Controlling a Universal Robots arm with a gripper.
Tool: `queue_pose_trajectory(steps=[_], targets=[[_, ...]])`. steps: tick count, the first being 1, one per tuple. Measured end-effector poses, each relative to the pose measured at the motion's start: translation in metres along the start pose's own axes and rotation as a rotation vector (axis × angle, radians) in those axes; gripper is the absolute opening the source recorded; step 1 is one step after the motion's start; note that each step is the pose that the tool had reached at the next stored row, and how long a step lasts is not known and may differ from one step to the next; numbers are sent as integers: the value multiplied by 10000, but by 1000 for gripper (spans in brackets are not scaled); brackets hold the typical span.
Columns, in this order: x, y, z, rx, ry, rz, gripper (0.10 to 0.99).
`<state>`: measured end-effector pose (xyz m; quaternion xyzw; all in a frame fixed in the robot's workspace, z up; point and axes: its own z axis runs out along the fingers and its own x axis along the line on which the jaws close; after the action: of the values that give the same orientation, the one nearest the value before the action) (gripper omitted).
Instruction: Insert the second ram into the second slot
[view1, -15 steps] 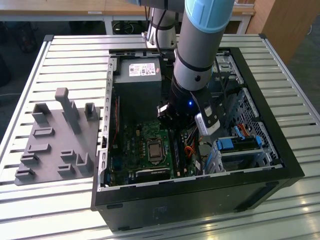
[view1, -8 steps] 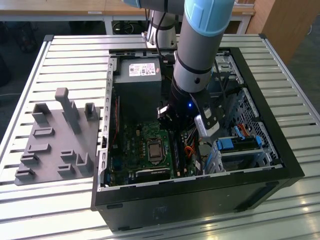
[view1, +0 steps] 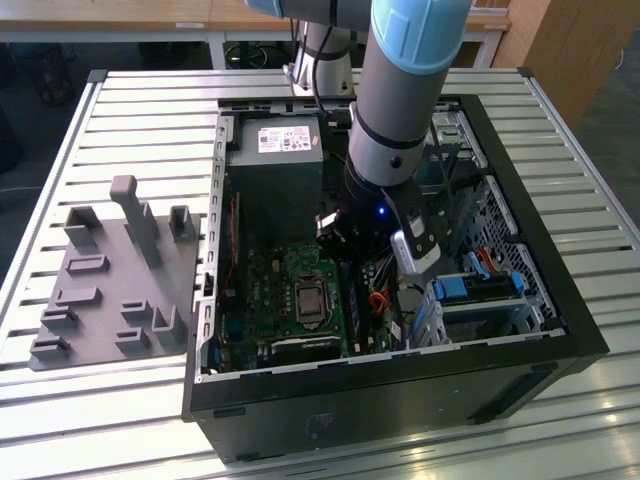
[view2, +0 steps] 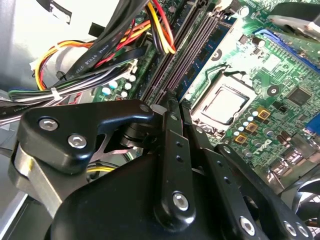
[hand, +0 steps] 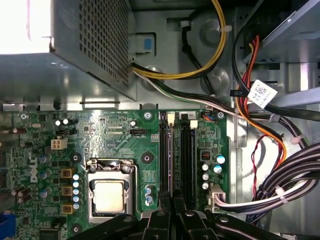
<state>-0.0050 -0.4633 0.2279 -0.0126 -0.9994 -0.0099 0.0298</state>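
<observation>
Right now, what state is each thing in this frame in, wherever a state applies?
Computer case: lying on its side, open, no side panel.
Processor: seated in its socket, uncovered, no cooler.
Memory slots: partly behind the gripper; occupied or not, unclear.
Gripper: low inside the case, over the memory slots.

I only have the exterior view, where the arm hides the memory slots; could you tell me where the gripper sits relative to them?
Observer: In the first wrist view the gripper sits over one end of the slots, in line with them.
Operator: Thank you. Do any cables lie across the slots?
Observer: In that view none do; the cables pass beside them, on the side away from the CPU socket.
</observation>
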Motion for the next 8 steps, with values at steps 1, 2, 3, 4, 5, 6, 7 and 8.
queue_pose_trajectory(steps=[1,2,3,4,5,6,7,8], targets=[[-4,1,6,-3,-1,0,137],[-7,1,12,-2,0,0,137],[-7,0,19,1,1,2,137],[-8,0,26,0,0,1,137],[-9,-1,28,3,1,-15,137],[-9,-1,31,6,2,-39,137],[-9,-1,33,6,2,-53,137],[-10,-1,36,6,2,-56,137]])
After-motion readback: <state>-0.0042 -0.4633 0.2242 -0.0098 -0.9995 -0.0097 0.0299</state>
